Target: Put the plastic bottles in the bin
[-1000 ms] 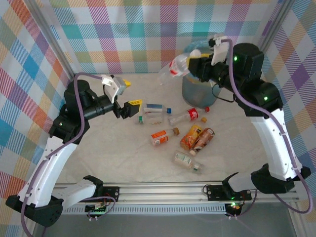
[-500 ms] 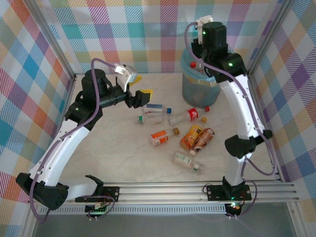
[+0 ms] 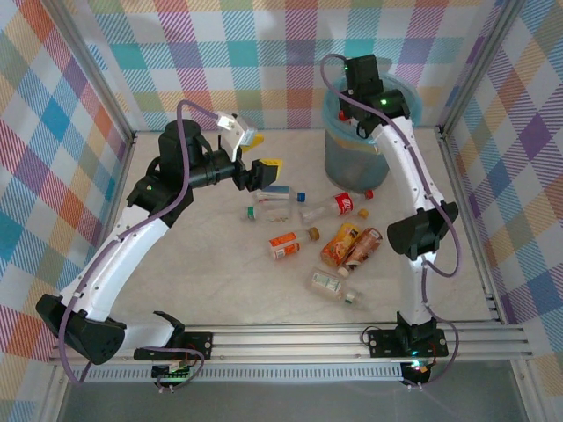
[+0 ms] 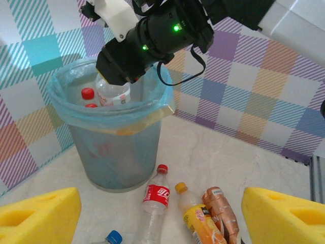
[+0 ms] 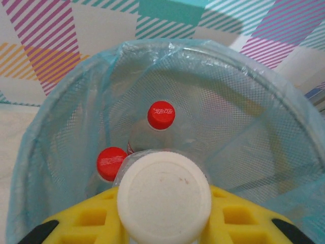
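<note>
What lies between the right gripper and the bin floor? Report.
Right wrist view: the right gripper holds a bottle above two red-capped bottles in the bin.

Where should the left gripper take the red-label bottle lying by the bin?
Take the red-label bottle across its labelled middle, from above, with the left gripper open. It lies flat on the table, cap toward the bin, so fingers straddling its width should close on the widest, straightest part. The neck tapers and would likely slip. The right gripper holds another bottle.

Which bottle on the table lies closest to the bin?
The clear bottle with the red label and red cap, lying right by the bin's base; the orange-labelled ones lie farther off.
</note>
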`<state>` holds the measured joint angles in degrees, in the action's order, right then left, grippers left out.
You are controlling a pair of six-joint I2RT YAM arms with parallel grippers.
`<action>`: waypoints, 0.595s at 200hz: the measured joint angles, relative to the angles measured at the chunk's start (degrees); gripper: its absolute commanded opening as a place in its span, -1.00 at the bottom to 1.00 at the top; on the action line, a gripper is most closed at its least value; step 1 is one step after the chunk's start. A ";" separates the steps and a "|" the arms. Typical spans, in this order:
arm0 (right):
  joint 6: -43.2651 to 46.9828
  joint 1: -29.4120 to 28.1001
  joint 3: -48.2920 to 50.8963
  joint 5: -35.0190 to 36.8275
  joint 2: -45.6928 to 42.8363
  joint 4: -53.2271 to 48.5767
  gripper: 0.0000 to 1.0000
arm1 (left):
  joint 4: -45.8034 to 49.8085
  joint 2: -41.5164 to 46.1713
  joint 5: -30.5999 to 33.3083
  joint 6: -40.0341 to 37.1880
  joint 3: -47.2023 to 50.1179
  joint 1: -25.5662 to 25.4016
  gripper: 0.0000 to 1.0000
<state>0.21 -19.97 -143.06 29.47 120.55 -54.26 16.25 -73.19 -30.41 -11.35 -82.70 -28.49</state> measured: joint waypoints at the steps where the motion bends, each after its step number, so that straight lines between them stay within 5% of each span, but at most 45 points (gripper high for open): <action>1: -0.11 0.11 0.11 -0.17 0.00 0.09 -0.85 | 0.00 0.00 0.00 0.00 0.00 0.00 0.65; 119: -6.49 7.30 19.15 -15.04 -1.05 18.45 -0.65 | -1.03 -1.22 -0.15 0.24 2.32 0.00 0.64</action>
<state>-6.28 -12.67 -123.92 14.44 119.50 -35.81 15.22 -74.41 -30.57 -11.11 -80.38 -28.49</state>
